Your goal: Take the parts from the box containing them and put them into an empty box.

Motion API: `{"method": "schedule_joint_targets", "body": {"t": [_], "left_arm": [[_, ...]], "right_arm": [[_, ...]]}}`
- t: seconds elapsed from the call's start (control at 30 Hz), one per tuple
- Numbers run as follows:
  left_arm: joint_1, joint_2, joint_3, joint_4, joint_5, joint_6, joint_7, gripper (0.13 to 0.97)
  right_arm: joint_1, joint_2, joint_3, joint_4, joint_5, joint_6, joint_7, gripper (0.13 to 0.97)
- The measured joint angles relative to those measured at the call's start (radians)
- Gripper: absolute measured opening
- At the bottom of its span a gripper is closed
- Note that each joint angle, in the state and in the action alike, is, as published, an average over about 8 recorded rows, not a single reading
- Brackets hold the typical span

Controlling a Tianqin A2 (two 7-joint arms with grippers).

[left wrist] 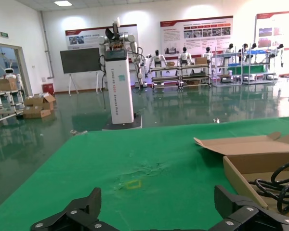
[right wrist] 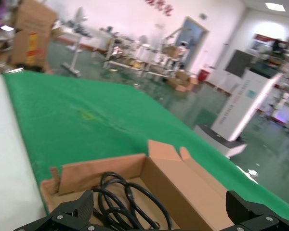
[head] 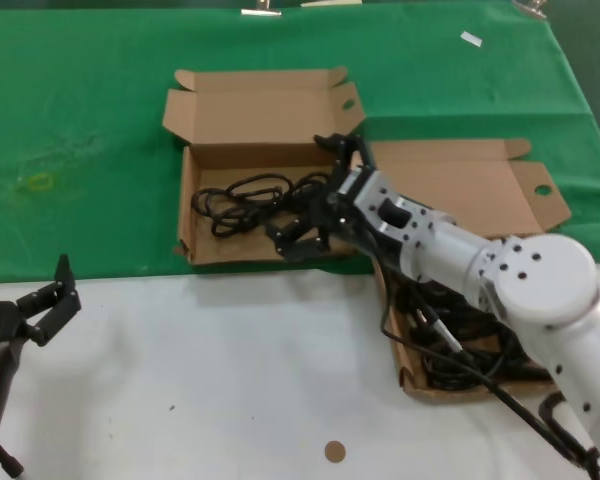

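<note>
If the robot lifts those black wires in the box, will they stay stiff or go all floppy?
Probably floppy: the black cables lie in loose, tangled loops in the left box, so they would likely droop and drag neighbours along. They look thin, so probably light. The right gripper hangs open over them; the left gripper waits aside.

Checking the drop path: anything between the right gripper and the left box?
Nothing visible. The right gripper hangs open over the left box, above black cables inside. The left gripper is parked aside.
</note>
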Motion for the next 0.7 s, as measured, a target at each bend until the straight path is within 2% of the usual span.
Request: {"method": "schedule_joint_targets", "body": {"t": [0.07, 0.37, 0.7], "left_arm": [[0.000, 0.000, 0.000, 0.000, 0.000, 0.000, 0.000, 0.747], [0.000, 0.000, 0.000, 0.000, 0.000, 0.000, 0.000, 0.889], [0.000, 0.000, 0.000, 0.000, 0.000, 0.000, 0.000, 0.958]], "right_arm": [[-0.033, 0.003, 0.017, 0.026, 0.017, 0.024, 0.006, 0.966], [-0.184, 0.018, 0.093, 0.143, 0.091, 0.131, 0.033, 0.966], [-0.354, 0.034, 0.178, 0.274, 0.174, 0.251, 0.063, 0.966]]}}
